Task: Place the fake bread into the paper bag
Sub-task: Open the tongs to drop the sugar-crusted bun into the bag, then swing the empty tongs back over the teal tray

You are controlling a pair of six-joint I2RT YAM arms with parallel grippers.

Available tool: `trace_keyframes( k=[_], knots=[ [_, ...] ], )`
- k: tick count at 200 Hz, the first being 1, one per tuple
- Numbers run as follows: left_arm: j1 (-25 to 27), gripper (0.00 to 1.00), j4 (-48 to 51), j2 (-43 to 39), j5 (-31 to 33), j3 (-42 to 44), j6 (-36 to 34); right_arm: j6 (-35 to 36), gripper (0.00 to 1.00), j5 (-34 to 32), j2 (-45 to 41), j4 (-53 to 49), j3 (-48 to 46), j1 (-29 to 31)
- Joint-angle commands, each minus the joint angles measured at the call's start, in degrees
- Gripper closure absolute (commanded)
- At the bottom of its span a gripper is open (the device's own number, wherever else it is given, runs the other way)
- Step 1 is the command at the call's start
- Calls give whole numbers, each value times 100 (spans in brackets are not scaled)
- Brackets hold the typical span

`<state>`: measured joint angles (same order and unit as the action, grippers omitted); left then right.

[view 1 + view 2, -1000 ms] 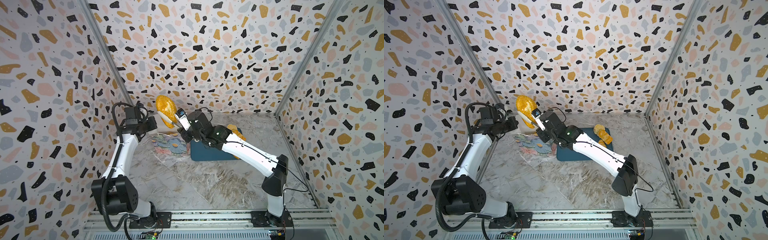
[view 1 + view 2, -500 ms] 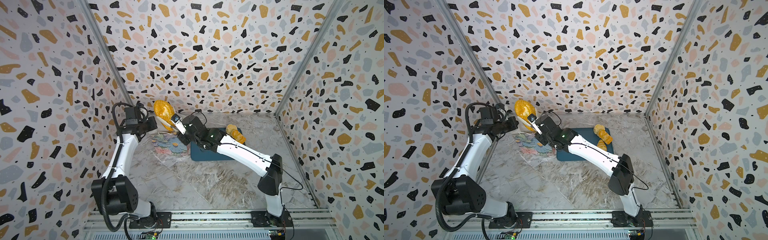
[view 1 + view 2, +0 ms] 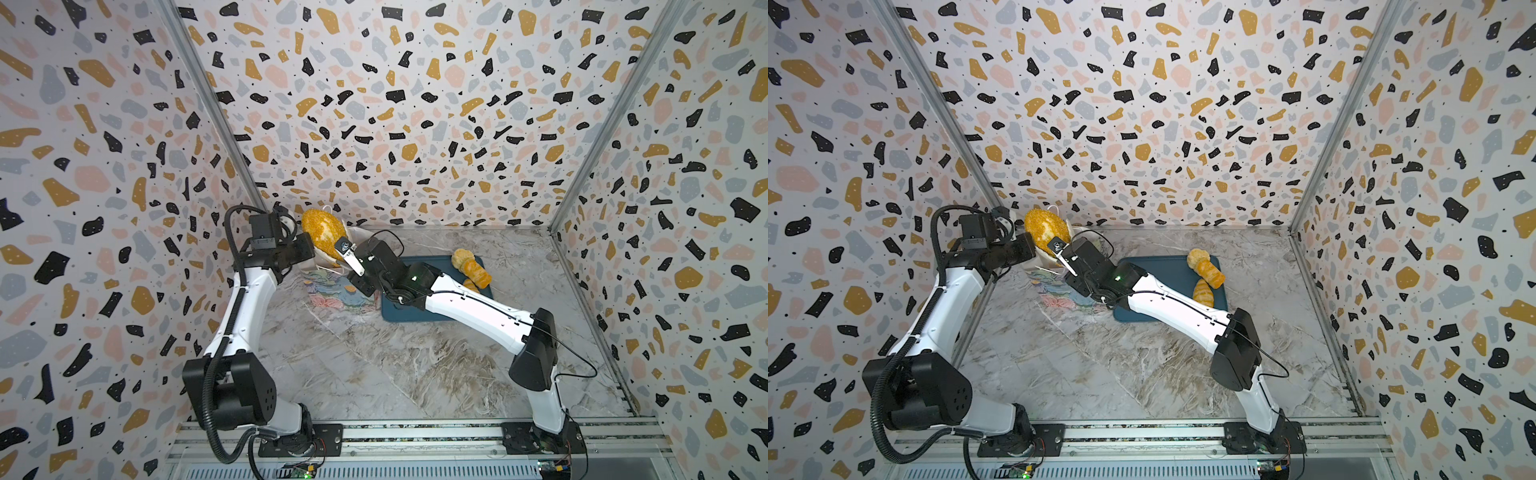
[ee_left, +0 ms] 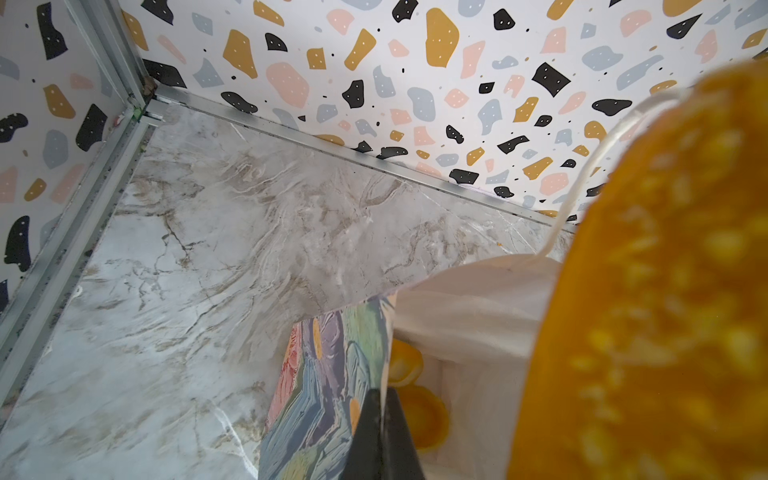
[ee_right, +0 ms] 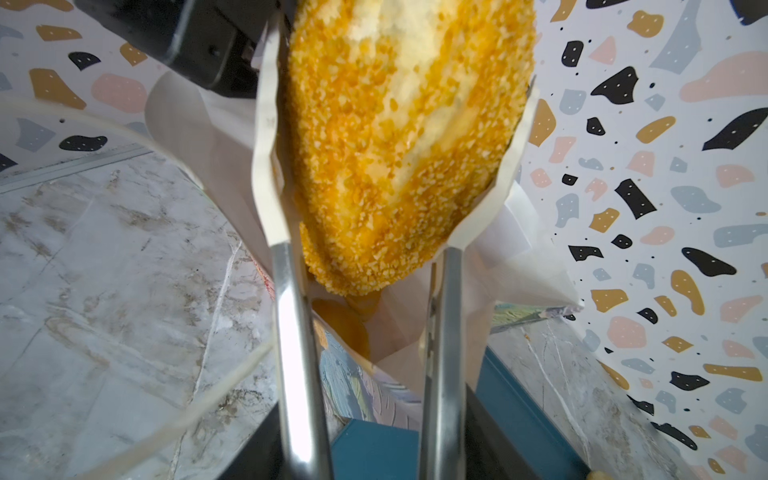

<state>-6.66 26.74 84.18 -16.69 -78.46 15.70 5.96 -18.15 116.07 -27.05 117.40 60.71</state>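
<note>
The paper bag [image 3: 332,286] [image 3: 1059,291] stands at the back left, printed with painted flowers. My left gripper [image 3: 305,249] [image 4: 384,415] is shut on its near rim and holds the mouth open. A large seeded loaf of fake bread [image 3: 322,235] [image 5: 399,145] stands on end in the bag mouth, its lower tip inside. My right gripper [image 3: 338,245] [image 5: 401,50] straddles the loaf with its fingers spread, and a thin gap shows along one pad. Orange breads [image 4: 424,415] [image 5: 345,328] lie at the bag's bottom.
A dark-blue tray [image 3: 432,262] [image 3: 1163,270] lies right of the bag under my right forearm. A pale bumpy bun [image 3: 1196,257] and two striped rolls [image 3: 1210,274] [image 3: 1203,293] sit on it. The back wall is close behind the bag, whose white cord handle [image 4: 582,183] loops upward.
My right gripper carried the loaf down onto the bag mouth, and its fingers have spread wider. The left gripper and the bag stayed put.
</note>
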Motion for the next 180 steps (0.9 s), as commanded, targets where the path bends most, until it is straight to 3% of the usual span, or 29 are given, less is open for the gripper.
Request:
trace_keyframes(
  k=[1,107,180],
  knots=[
    [28,100,-72,-175,-68,67,-28,-137,41,-166,-296,26,288,-11],
    [24,100,-73,-152,-77,59,-23,-286,34,-363,-505,-259,271,-12],
    [24,100,-77,-156,-86,61,-17,-418,28,-480,-1116,-450,97,-41]
  ],
)
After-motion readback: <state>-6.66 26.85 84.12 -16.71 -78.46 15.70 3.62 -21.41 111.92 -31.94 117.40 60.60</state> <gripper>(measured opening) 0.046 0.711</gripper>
